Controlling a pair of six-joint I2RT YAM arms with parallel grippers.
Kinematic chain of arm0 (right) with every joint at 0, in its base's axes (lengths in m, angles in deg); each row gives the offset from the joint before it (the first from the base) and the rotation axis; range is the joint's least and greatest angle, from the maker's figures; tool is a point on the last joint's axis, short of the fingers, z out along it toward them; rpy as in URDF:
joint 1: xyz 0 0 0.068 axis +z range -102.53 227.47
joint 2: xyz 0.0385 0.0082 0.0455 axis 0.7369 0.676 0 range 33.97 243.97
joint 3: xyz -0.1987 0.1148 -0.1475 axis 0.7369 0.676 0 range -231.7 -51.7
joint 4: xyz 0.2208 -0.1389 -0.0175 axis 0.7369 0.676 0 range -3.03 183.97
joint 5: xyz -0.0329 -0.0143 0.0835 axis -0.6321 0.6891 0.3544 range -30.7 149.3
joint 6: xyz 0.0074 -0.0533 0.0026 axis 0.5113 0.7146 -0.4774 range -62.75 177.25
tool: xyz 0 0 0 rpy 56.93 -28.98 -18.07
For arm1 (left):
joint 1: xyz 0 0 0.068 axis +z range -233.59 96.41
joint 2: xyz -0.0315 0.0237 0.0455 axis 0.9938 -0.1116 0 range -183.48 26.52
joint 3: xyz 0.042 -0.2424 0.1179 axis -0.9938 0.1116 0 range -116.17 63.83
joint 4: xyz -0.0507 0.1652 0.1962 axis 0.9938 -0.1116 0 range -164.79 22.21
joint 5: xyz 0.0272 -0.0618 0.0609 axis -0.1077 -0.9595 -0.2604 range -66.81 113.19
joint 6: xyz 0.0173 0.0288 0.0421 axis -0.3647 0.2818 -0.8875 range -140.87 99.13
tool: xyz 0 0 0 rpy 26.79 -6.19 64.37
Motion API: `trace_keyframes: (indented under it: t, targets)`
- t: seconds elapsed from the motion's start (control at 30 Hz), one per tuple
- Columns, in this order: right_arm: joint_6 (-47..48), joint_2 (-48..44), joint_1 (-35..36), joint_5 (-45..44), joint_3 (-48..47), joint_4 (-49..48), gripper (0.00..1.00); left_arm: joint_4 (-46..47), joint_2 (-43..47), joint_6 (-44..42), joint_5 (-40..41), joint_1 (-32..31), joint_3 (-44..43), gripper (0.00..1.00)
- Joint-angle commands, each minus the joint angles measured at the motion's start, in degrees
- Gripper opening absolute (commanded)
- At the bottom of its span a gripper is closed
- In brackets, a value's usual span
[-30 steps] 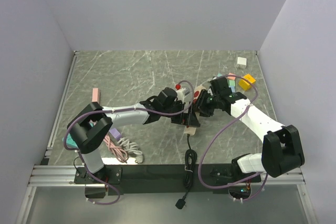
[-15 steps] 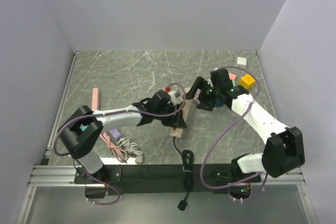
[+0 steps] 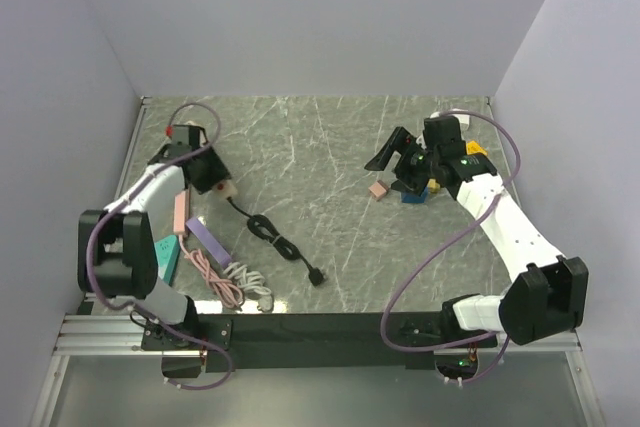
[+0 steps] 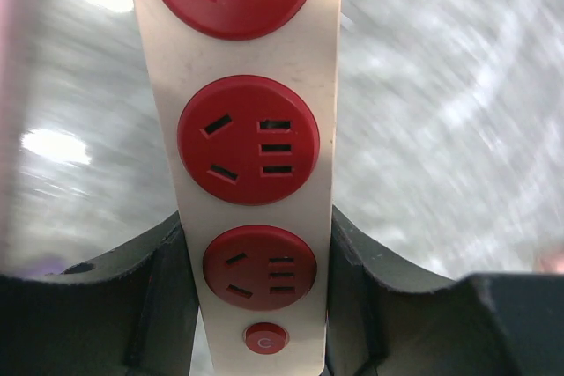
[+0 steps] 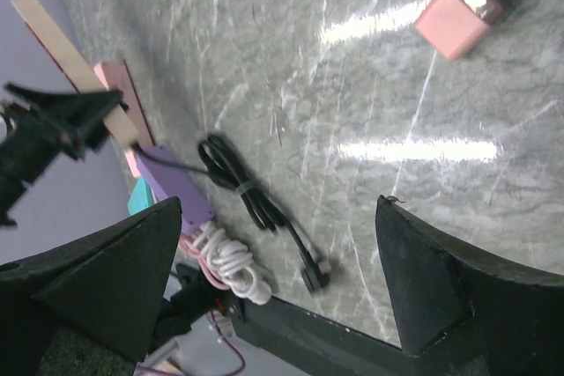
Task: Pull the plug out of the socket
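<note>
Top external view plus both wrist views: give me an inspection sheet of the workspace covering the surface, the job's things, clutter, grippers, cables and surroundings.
Surface: grey marbled tabletop, no spills seen.
Job's things: beige power strip with red sockets held at the far left, the sockets in view empty; small pink plug lies loose on the marble, prongs exposed.
Clutter: long pink bar, purple block, teal block, blue block.
Grippers: left gripper shut on the strip; right gripper open, empty.
Cables: black cord trails from the strip; pink and white coiled cables near left.
Surroundings: plain pale walls, nothing else seen.
</note>
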Motion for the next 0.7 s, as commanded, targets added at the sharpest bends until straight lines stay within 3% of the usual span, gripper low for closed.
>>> trace_keyframes:
  t: [0.0,0.13,0.17,0.2,0.23,0.33,0.43,0.67]
  targets:
    - [1.7,-3.9,-0.2,1.8,2.1,-1.1,0.97,-2.2,-5.3,-3.7,1.7,6.0,-4.2,0.00]
    - [3.1,-6.2,-0.2,1.5,4.6,-1.0,0.98,-1.9,-9.0,-4.5,1.3,12.8,-5.9,0.01]
    - [3.4,-6.6,-0.1,1.2,4.9,-0.9,0.98,-1.8,-9.7,-4.9,0.6,14.8,-6.4,0.09]
    - [4.1,-7.4,-0.2,1.2,5.2,-0.9,0.98,-2.3,-10.2,-5.5,1.4,15.4,-6.7,0.16]
    - [4.4,-7.6,-0.1,1.3,5.7,-0.8,0.98,-2.7,-10.9,-5.6,1.6,16.0,-7.0,0.37]
    - [5.0,-8.8,-0.1,1.2,6.8,-0.8,0.98,-2.0,-10.1,-5.4,0.6,17.5,-5.9,0.63]
    - [5.3,-9.9,-0.1,0.9,7.4,-0.7,0.99,0.8,-6.9,-5.1,-1.6,17.5,-3.2,0.99]
    - [6.5,-10.6,-0.2,0.1,7.0,-0.1,0.99,0.8,-0.4,-6.5,-6.7,17.5,-1.4,0.99]
